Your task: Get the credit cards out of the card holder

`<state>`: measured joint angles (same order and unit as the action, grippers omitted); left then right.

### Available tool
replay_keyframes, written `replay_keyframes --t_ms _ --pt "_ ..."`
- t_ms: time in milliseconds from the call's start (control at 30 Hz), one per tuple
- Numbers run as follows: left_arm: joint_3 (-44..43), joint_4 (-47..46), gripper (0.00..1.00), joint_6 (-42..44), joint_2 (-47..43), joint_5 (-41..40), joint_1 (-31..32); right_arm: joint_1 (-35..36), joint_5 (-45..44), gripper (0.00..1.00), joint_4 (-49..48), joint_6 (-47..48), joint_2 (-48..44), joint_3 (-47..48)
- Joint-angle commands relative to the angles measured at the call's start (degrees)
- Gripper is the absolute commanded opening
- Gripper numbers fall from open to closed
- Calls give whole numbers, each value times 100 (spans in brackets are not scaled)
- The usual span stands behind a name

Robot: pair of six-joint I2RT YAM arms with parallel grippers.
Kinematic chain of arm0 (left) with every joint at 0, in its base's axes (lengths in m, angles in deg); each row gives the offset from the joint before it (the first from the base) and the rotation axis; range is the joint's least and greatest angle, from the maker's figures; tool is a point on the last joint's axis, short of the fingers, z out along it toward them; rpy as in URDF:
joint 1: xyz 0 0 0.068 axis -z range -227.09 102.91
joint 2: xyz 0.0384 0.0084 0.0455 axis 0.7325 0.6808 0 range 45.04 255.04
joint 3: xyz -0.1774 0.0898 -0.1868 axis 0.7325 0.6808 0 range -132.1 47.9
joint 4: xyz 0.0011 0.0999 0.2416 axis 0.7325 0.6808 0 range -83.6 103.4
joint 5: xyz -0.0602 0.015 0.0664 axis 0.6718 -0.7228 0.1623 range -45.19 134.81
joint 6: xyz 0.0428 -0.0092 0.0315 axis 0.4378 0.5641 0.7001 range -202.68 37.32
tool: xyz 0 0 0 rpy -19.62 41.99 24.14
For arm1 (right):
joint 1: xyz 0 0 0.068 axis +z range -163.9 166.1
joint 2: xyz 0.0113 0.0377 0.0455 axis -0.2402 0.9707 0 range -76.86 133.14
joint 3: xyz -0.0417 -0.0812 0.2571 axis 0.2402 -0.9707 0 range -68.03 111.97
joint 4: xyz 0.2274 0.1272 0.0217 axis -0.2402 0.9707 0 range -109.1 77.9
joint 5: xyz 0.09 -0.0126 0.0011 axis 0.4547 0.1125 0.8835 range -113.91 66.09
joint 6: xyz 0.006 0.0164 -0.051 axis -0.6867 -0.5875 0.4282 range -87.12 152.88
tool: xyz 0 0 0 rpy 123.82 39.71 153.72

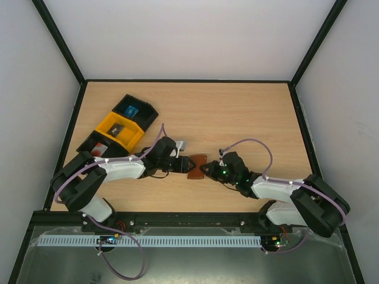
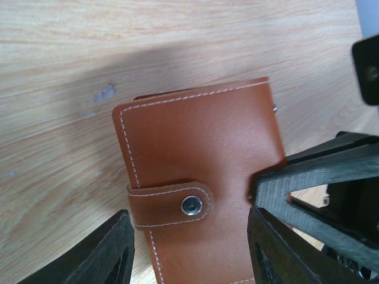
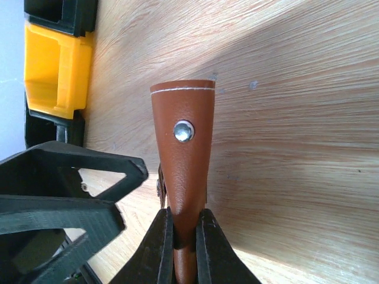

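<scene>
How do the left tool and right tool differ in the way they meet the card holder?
The left tool is spread wide, straddling the card holder; the right tool is pinched shut on its leather. In the top view the left tool reaches from the holder's left, the right tool from its right. Both meet the same snapped-shut holder.

The top view looks steeply down from above and behind both arm bases onto the whole table (image 1: 237, 118), while each wrist camera peers in very close from opposite sides, both sharing the brown card holder (image 2: 201, 154) mid-table.
</scene>
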<state>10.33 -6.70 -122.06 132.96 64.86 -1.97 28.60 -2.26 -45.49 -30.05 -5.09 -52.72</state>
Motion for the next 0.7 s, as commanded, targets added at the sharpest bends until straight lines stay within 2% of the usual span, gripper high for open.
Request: replay_keyframes --t_ms 0,133,500,667 --pt "-177 84 55 181 178 162 38 83 -29 2 233 223 -172 174" --pt "-155 -54 53 121 285 53 40 167 48 2 342 326 -233 228" --pt "-158 -329 51 53 661 504 63 300 -9 2 396 386 -167 375" --pt "-157 -159 46 88 698 182 99 295 -32 2 422 440 -160 428"
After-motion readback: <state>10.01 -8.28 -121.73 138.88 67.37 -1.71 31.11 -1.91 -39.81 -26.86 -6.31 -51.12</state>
